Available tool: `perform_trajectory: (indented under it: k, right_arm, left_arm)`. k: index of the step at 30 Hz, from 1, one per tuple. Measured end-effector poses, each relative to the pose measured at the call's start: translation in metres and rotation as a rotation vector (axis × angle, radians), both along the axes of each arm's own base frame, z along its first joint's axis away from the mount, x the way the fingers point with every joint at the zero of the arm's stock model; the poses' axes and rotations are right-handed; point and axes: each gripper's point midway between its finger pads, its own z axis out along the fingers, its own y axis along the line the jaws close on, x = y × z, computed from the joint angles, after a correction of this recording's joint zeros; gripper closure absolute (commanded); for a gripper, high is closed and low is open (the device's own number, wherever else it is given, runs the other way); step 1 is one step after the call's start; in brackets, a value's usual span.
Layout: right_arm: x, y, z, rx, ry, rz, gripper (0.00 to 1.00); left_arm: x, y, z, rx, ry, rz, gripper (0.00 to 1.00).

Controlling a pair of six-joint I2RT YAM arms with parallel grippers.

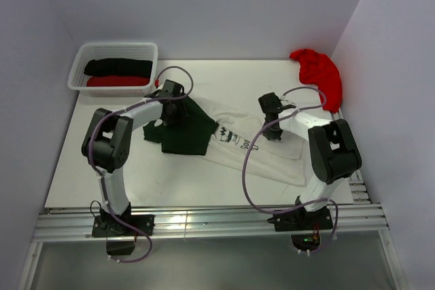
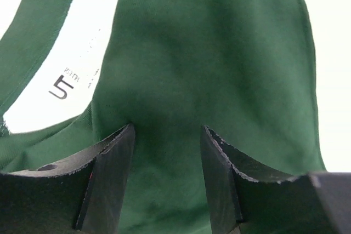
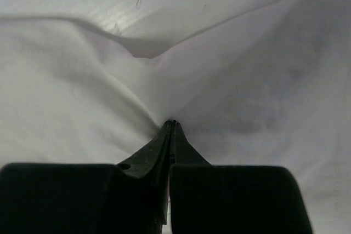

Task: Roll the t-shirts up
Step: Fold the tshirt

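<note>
Cloth fills both wrist views, but only the top view shows the whole scene. From above, the cream t-shirt (image 1: pixel 272 161) lies spread at the centre of the bench (image 1: pixel 88 161), and its length runs from about 10 o'clock toward 4 o'clock. Its green sleeve (image 1: pixel 183 134) is folded at the left part, and a dark print (image 1: pixel 234 137) is visible near the middle.

The left end effector (image 1: pixel 168 108) is low over this green part, but from above it is not clear how its fingers stand. The left wrist view answers this. The left end effector (image 2: pixel 167 130) has its jaws apart, and the green sleeve (image 2: pixel 208 53) is seen between them and past them. This view also shows a small size mark (image 2: pixel 61 87) on cream fabric at 9 o'clock, which the top view does not resolve.

The right end effector (image 1: pixel 272 127) is at the 3 o'clock side of the shirt. In its wrist view the right end effector (image 3: pixel 174 121) has its jaws pressed together, pinching the cream t-shirt (image 3: pixel 82 80). Folds spread out from the tip.

Only the top view shows the rest. A red t-shirt (image 1: pixel 318 73) lies crumpled at 1 o'clock against the right wall. A white basket (image 1: pixel 75 76) at 10 o'clock holds a black roll (image 1: pixel 119 67) and, just beside it, a red roll (image 1: pixel 119 81).
</note>
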Motion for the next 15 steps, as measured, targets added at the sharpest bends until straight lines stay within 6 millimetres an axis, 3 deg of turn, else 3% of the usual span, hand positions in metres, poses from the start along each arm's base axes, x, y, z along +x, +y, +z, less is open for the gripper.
perform_trajectory:
  k: [4, 8, 12, 15]
  right_arm:
    - [-0.020, 0.020, -0.001, -0.058, 0.033, 0.075, 1.00]
    - [-0.055, 0.051, -0.002, -0.071, 0.044, 0.186, 1.00]
    - [-0.099, 0.093, -0.003, -0.030, 0.074, 0.320, 1.00]
    - [-0.135, 0.137, -0.002, 0.025, 0.108, 0.446, 1.00]
  left_arm:
    - [0.024, -0.006, -0.001, 0.089, -0.003, -0.029, 0.43]
    - [0.053, -0.020, -0.003, 0.189, -0.008, -0.074, 0.43]
    - [0.090, -0.055, 0.000, 0.225, -0.049, -0.136, 0.43]
    - [0.111, -0.086, 0.002, 0.217, -0.098, -0.185, 0.43]
